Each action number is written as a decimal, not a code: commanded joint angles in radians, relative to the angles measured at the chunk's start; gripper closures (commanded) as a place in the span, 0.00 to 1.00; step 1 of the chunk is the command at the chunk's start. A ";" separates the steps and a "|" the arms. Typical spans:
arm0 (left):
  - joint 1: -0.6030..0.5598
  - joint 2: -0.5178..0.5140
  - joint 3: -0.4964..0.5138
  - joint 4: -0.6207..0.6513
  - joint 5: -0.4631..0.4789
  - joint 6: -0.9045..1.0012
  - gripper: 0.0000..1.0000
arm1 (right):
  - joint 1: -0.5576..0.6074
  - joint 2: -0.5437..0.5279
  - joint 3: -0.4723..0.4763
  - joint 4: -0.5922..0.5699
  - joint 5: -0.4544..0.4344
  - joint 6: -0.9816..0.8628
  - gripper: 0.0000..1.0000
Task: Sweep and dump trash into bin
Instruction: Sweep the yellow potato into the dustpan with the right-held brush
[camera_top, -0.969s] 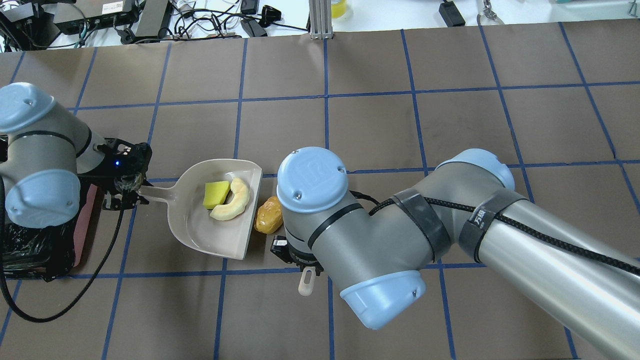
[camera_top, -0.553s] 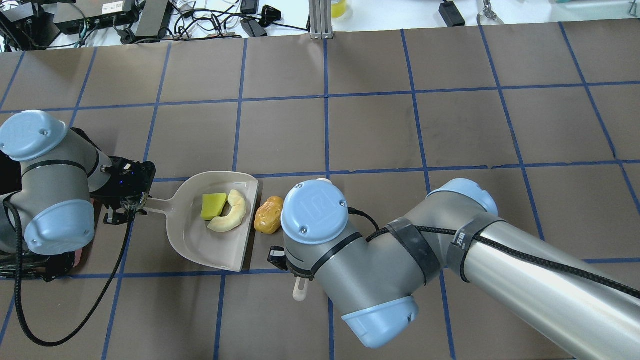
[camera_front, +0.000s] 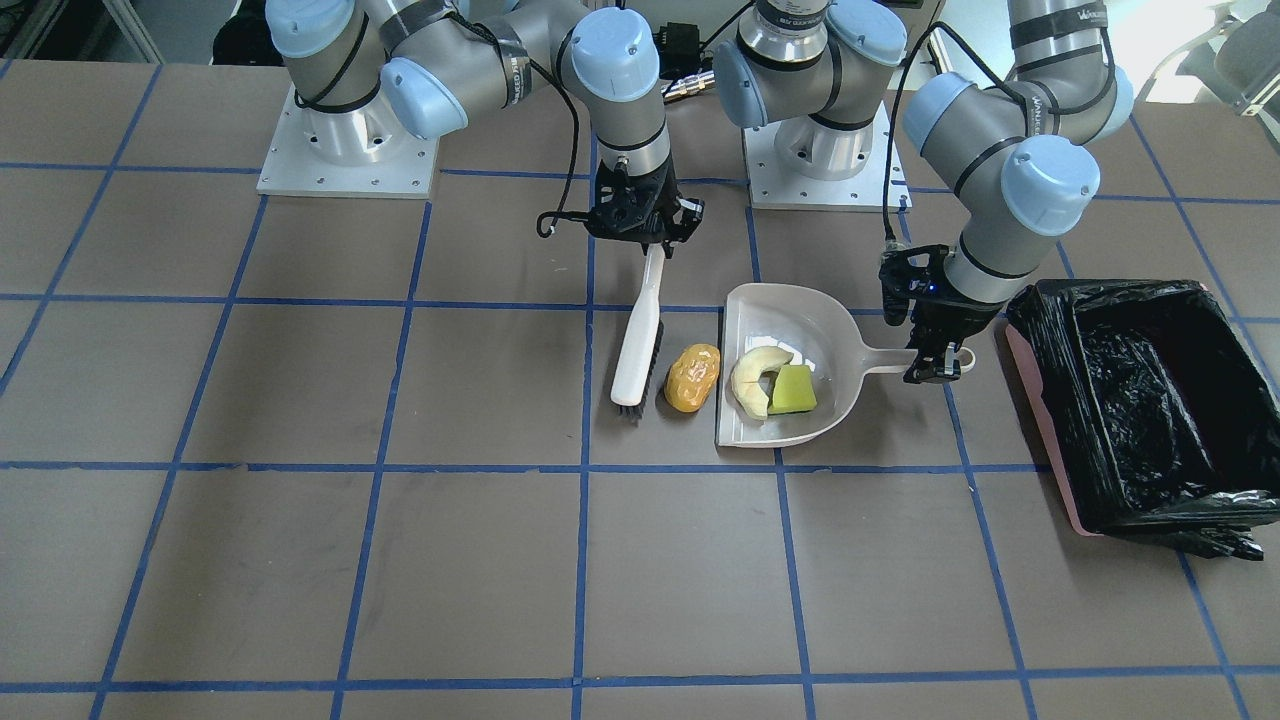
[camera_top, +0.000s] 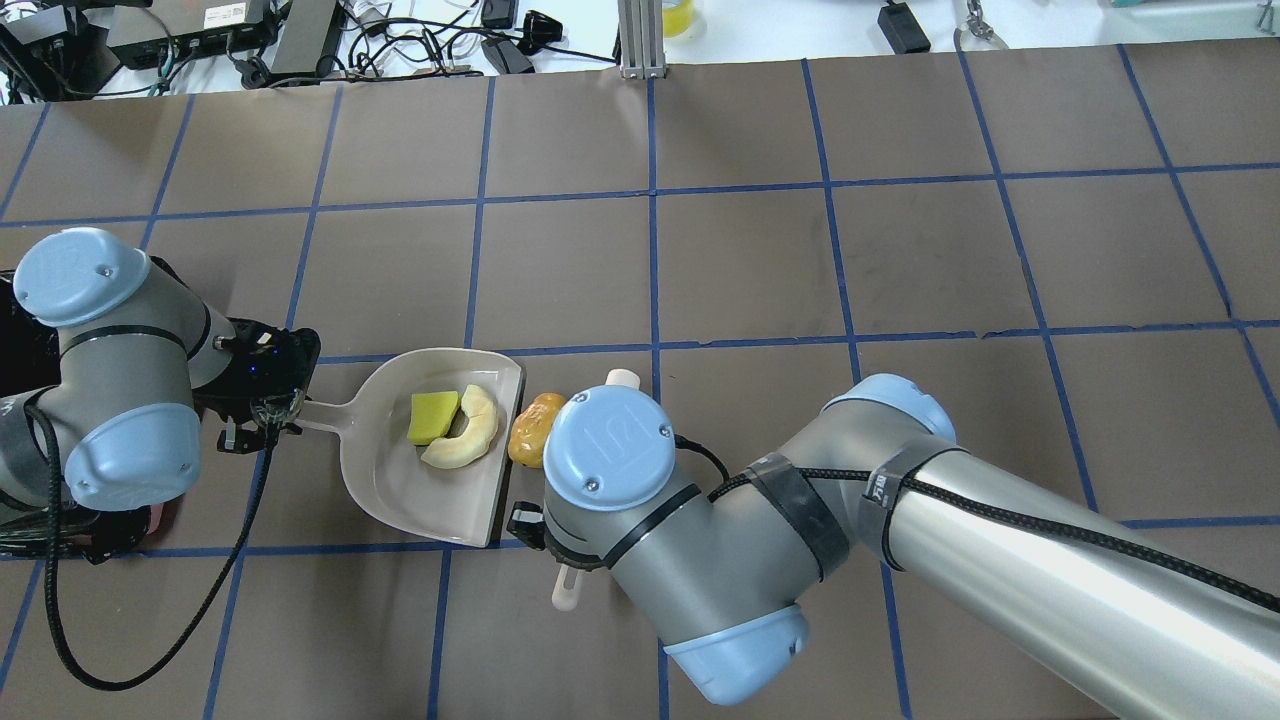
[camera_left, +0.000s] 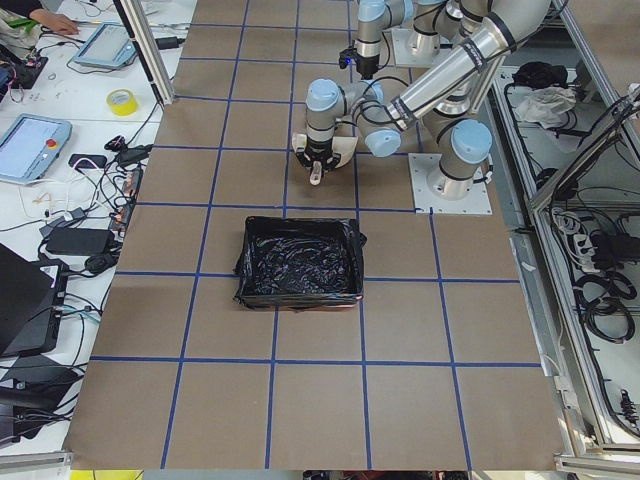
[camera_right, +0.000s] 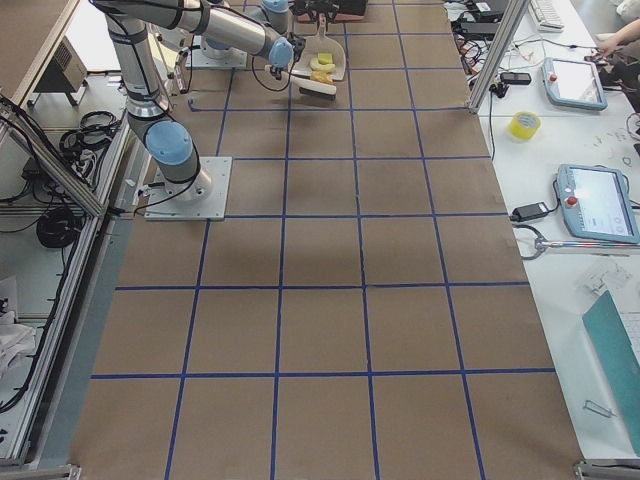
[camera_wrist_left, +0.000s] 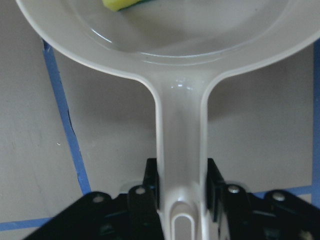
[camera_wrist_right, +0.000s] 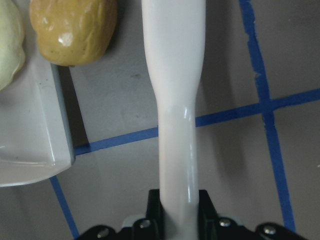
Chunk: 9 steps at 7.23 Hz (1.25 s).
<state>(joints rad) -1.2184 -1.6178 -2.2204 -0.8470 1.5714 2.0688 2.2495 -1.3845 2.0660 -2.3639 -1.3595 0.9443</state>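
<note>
Left fingers (camera_wrist_left: 151, 185) closed on dustpan (camera_front: 832, 328) handle; right fingers (camera_wrist_right: 153, 205) closed on brush (camera_front: 640, 340) handle. Sponge (camera_front: 793, 390) and peel (camera_front: 748, 378) held in dustpan. Lump (camera_front: 692, 377) seen on bench (camera_front: 400, 560), between brush head and dustpan mouth, just beside both. Bin (camera_front: 1045, 330) placed at robot's left, apart from dustpan.

Brown table (camera_front: 300, 400) gridded with blue tape (camera_front: 583, 560).
A white dustpan (camera_front: 815, 325) sits near its middle, an orange-yellow lump (camera_front: 693, 377) on the bare surface just beside the pan's open edge, and a black-lined pink bin (camera_front: 1150, 400) beyond the handle end; 2 white base plates (camera_front: 345, 155) are at the robot's side.
</note>
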 joint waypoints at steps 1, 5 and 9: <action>-0.001 -0.013 0.002 0.002 -0.001 -0.007 1.00 | 0.015 0.040 -0.055 -0.023 0.022 0.031 1.00; -0.001 -0.014 0.004 0.003 -0.004 -0.009 1.00 | 0.105 0.218 -0.263 -0.060 0.053 0.204 1.00; -0.001 -0.014 0.004 0.003 -0.007 -0.009 1.00 | 0.041 0.188 -0.270 0.036 0.031 0.093 1.00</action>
<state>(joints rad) -1.2197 -1.6321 -2.2166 -0.8437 1.5664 2.0601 2.3275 -1.1866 1.7898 -2.3755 -1.3219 1.0993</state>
